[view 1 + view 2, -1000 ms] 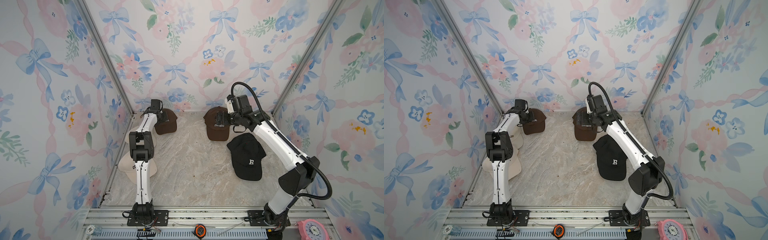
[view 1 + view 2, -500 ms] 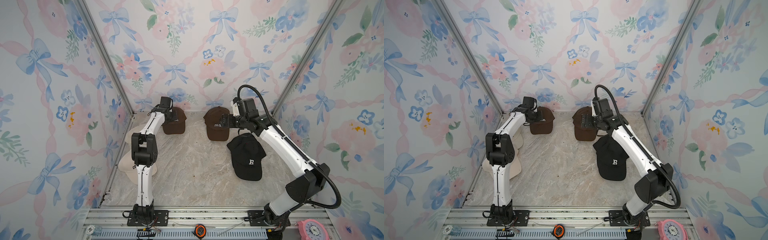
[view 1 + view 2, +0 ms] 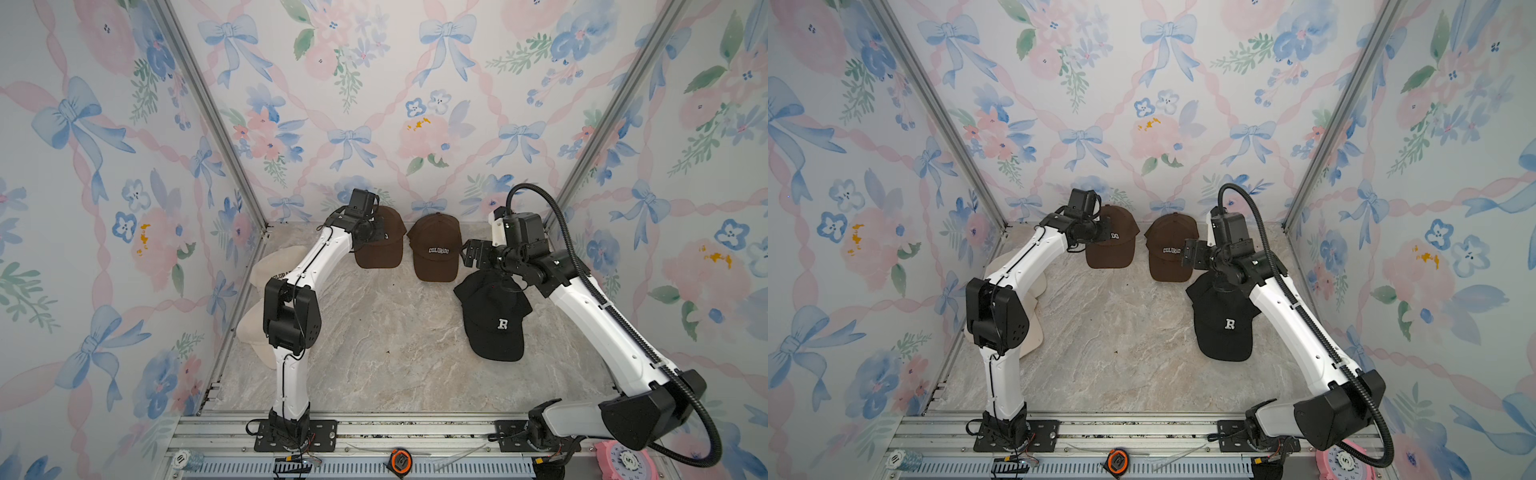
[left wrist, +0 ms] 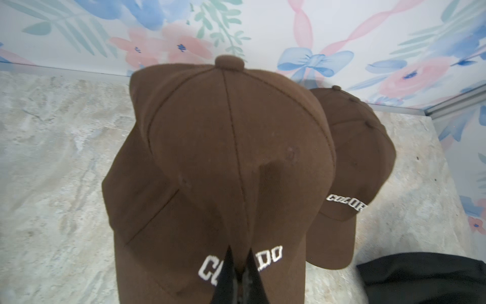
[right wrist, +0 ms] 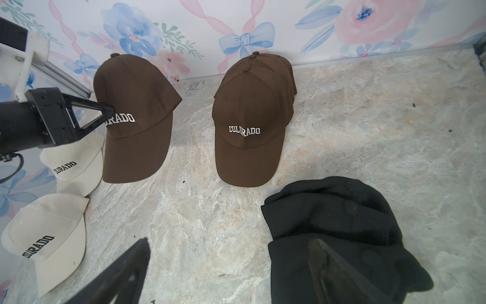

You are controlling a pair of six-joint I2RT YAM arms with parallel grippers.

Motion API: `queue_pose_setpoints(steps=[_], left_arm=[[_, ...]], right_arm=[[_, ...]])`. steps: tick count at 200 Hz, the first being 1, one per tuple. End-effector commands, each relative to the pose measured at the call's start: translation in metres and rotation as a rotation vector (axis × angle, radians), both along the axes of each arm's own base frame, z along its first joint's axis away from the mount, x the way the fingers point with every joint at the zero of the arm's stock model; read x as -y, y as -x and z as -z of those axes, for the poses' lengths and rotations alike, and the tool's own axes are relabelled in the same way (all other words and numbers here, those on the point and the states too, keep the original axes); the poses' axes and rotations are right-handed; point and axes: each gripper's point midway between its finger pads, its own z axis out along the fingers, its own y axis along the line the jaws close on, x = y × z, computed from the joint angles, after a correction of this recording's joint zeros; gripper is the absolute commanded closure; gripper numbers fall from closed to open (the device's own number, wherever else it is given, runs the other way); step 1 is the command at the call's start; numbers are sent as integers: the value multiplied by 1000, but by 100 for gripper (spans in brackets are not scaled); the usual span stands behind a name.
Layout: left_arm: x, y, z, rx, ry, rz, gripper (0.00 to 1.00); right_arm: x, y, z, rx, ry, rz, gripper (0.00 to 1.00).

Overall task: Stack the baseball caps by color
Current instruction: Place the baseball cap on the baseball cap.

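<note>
Around the brown cap stack (image 3: 434, 253) by the back wall, passage is tight: a single brown cap (image 3: 380, 245) hangs in the left gripper just beside it on one side, the black caps (image 3: 494, 320) on the other. The bench (image 3: 386, 353) in front of the stack lies open toward the rail. Cream caps (image 5: 50, 237) crowd the side wall beyond the single brown cap.

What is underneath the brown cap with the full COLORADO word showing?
More brown caps: behind the brown cap, two further crown buttons poke out, so it tops a nested stack. The caps below are mostly covered, and the exact count stays uncertain.
</note>
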Motion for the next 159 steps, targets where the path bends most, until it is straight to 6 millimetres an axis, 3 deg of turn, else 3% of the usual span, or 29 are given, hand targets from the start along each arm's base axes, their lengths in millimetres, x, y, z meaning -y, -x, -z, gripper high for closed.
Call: queue_pose_setpoints(steps=[1, 55, 121, 159], left_arm=[[31, 16, -11, 10, 28, 9, 100], [101, 32, 3, -11, 54, 60, 100], [150, 33, 21, -8, 65, 51, 100], [167, 28, 29, 3, 66, 51, 100]], right_arm=[[13, 12, -6, 12, -18, 32, 4], [41, 41, -7, 12, -20, 80, 4], [64, 66, -12, 17, -23, 118, 4], [76, 74, -16, 25, -30, 138, 4]])
